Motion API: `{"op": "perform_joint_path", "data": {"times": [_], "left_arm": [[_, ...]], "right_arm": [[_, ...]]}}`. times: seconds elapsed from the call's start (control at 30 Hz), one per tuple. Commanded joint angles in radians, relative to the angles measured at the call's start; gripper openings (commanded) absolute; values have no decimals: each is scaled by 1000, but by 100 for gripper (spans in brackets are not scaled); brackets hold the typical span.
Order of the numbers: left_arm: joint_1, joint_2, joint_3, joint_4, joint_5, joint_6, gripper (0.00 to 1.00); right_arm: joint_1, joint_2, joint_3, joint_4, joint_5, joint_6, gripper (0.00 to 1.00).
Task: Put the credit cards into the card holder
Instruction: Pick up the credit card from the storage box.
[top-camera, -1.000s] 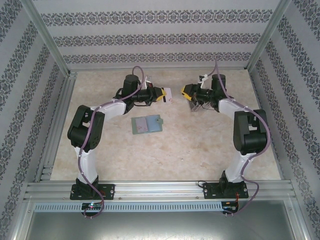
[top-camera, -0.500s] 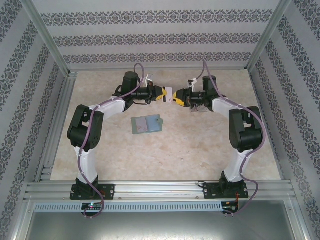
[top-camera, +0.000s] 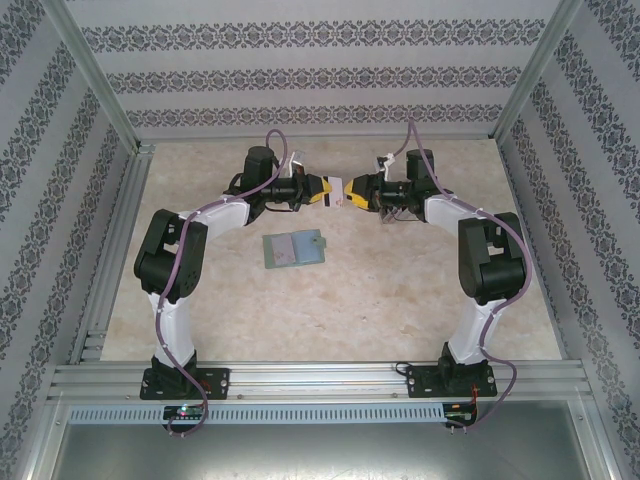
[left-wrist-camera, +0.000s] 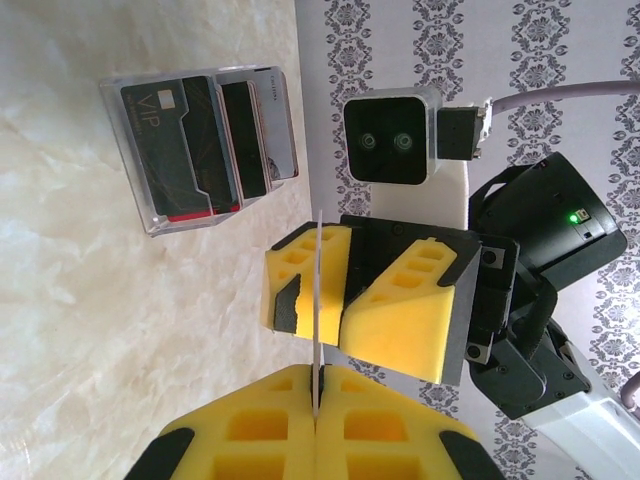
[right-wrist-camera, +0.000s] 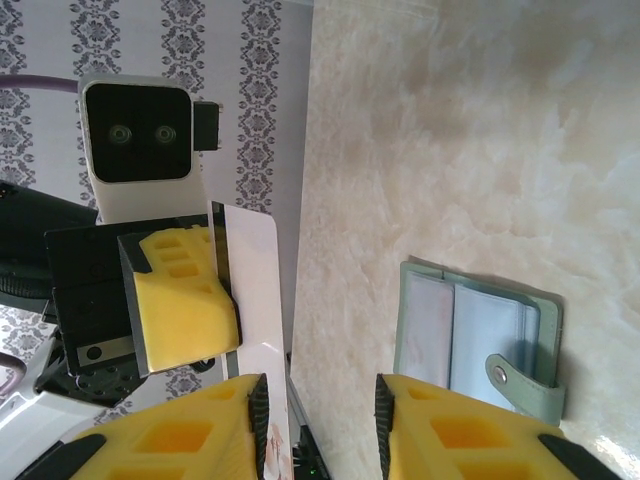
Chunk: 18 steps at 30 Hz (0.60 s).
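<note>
My left gripper (left-wrist-camera: 318, 388) is shut on a white credit card (right-wrist-camera: 250, 290), held edge-on above the table (left-wrist-camera: 318, 300). In the top view the card (top-camera: 338, 190) sits between my left gripper (top-camera: 326, 189) and my right gripper (top-camera: 357, 191), which meet tip to tip at mid-table. My right gripper (right-wrist-camera: 320, 405) is open, its jaws wide apart, with the card's free end lying beside its left finger (right-wrist-camera: 225, 420). The sage-green card holder (top-camera: 293, 249) lies open and flat on the table, its grey pockets and snap tab (right-wrist-camera: 508, 378) showing, below the grippers.
A clear plastic rack (left-wrist-camera: 205, 150) with several dark cards stands on the table behind the right gripper. Metal frame rails (top-camera: 110, 250) and patterned walls enclose the marble table (top-camera: 350, 300). Both arms arch in from the near edge.
My right gripper swung left from the rack to the left gripper, and its open jaws now sit just short of the card. The left gripper shifted slightly and still holds the card.
</note>
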Motion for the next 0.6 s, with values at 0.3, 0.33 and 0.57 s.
{"op": "perform_joint_path", "data": {"times": [0.3, 0.33, 0.57], "left_arm": [[10, 15, -4, 60, 24, -9, 0], [10, 17, -6, 60, 24, -9, 0], [20, 15, -22, -14, -15, 24, 16]], "right_arm": [[50, 12, 48, 49, -28, 26, 28], [51, 13, 49, 49, -31, 26, 23], [51, 12, 38, 48, -35, 21, 6]]}}
